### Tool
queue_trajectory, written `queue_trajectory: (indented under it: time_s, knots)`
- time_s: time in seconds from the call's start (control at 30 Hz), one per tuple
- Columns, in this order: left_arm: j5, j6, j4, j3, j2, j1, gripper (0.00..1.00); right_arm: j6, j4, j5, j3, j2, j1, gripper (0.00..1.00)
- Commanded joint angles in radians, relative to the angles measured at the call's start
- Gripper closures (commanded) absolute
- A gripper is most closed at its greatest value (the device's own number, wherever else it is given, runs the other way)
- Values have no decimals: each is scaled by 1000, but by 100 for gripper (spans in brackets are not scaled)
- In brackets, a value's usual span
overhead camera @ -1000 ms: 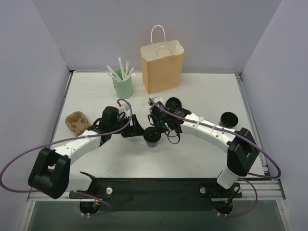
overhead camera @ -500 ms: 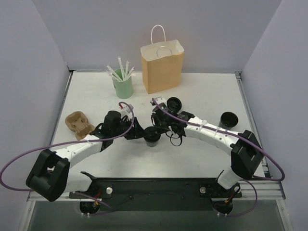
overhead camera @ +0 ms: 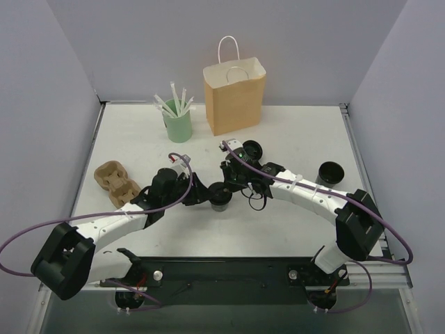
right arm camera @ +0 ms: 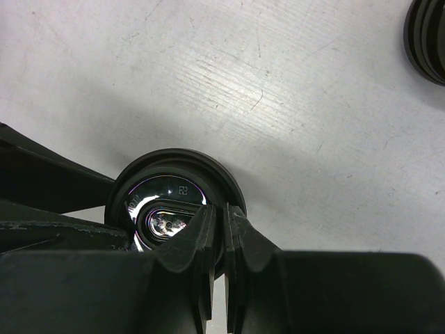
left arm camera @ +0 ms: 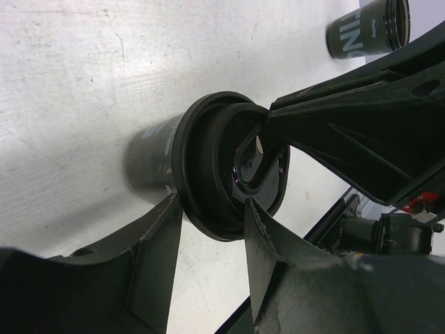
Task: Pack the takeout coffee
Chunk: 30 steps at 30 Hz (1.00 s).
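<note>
The takeout coffee is a small black cup standing mid-table with its black lid on top. My right gripper comes down from above, shut, with its tips on the lid's near rim. My left gripper reaches in from the left, part open. In the left wrist view its fingers straddle the lid's edge, one beside the cup wall under the rim, the other across the lid's face. A gap shows between them.
A brown paper bag stands open at the back. A mint cup of straws is left of it, and a pulp carrier lies at the left. An open black cup stands at the right. A black lid stack sits behind the arms.
The left arm has swung in toward the cup and its jaws have narrowed around the lid's edge. The right gripper has stayed shut on the lid.
</note>
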Motion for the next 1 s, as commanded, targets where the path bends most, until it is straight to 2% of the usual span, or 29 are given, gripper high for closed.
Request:
queue_trajectory:
  time_s: [0.0,0.27,0.3,0.47,0.63,0.77,0.97]
  knots:
    - [-53,24,-195,-43,-28,-43,53,-77,-62,-94,-39,66,3,98]
    - [-38,106,-404,159,-79,30,41,-196,-85,-140,-4,59,29,98]
    - [-27,123,-422,179,-67,36,38,-200,-84,-142,-4,58,29,98]
    - [22,218,-485,280,10,41,36,-224,-88,-140,11,58,46,98]
    - [40,232,-456,282,65,41,35,-233,-85,-140,17,62,52,98]
    - [19,229,-447,241,94,41,40,-239,-84,-145,21,64,52,97]
    - [-24,194,-387,153,60,41,46,-192,-85,-143,47,41,47,82]
